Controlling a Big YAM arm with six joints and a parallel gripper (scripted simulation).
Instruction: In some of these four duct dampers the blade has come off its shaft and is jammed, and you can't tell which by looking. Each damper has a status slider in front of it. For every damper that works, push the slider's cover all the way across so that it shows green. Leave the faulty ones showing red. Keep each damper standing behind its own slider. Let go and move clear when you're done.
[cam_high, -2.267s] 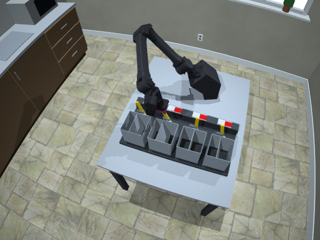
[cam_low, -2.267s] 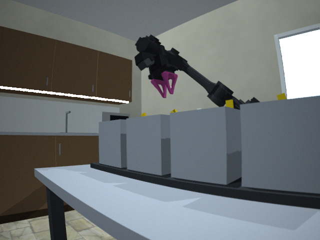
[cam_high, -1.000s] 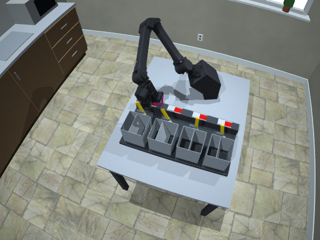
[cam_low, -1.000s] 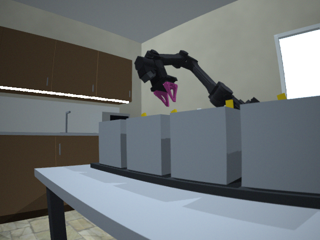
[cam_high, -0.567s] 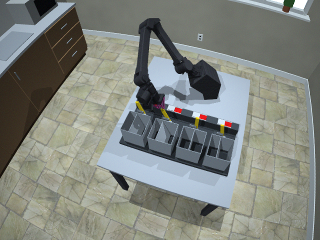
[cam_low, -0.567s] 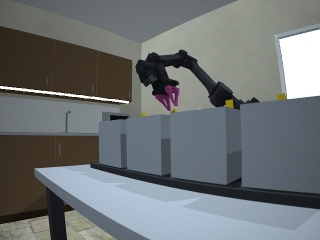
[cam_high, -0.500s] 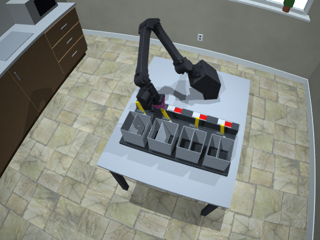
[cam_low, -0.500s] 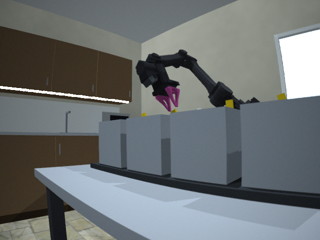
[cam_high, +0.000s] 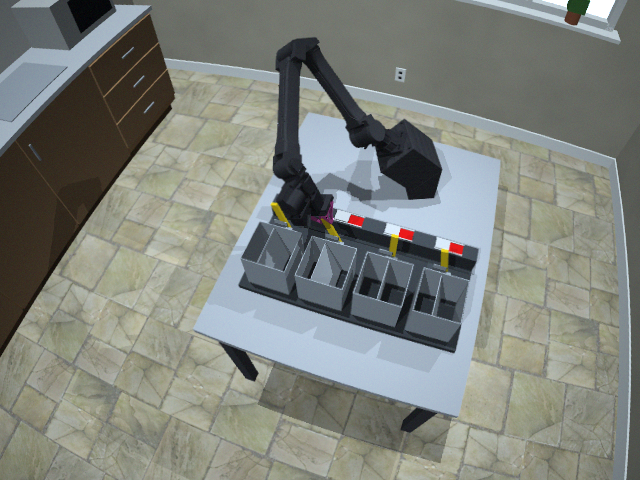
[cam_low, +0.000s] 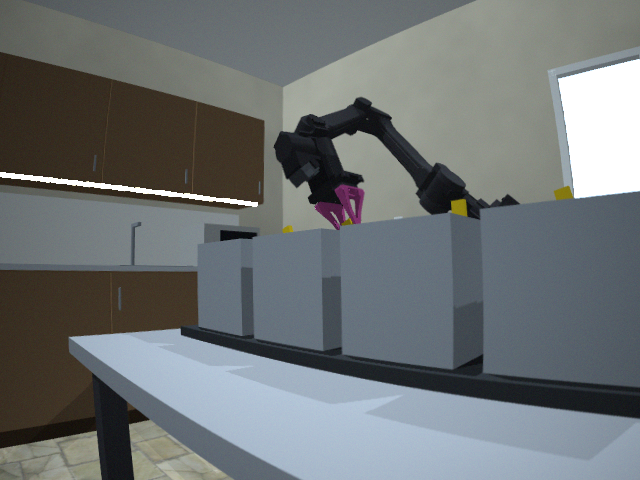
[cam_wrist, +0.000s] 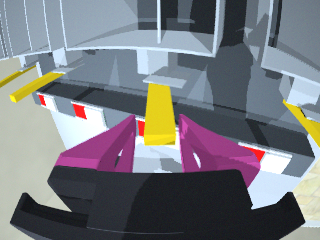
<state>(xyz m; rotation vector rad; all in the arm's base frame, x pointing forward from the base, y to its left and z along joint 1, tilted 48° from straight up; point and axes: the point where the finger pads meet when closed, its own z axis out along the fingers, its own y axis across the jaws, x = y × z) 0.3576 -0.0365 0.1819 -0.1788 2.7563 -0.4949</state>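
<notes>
Four grey dampers (cam_high: 266, 276) (cam_high: 320, 294) (cam_high: 374, 310) (cam_high: 431, 328) stand in a row, each with a yellow lever. In the top view, the first lever (cam_high: 280, 214) and second lever (cam_high: 332, 231) (cam_wrist: 160, 112) lean left; the third (cam_high: 394, 245) and fourth (cam_high: 444, 259) look upright. In the wrist view all four sliders show red (cam_wrist: 42, 100) (cam_wrist: 80, 111) (cam_wrist: 141, 128) (cam_wrist: 252, 151) beside white covers. The arm hides the first slider in the top view. My gripper (cam_low: 342, 226) (cam_wrist: 157, 121) is partly open, its magenta fingertips on either side of the second lever's top, with gaps at both sides.
The dampers stand on a dark base strip (cam_high: 346, 316) on the table (cam_high: 289, 335). The dark slider rail (cam_high: 429, 249) runs along the lever side. The arm's large black base (cam_high: 413, 165) stands beyond the rail.
</notes>
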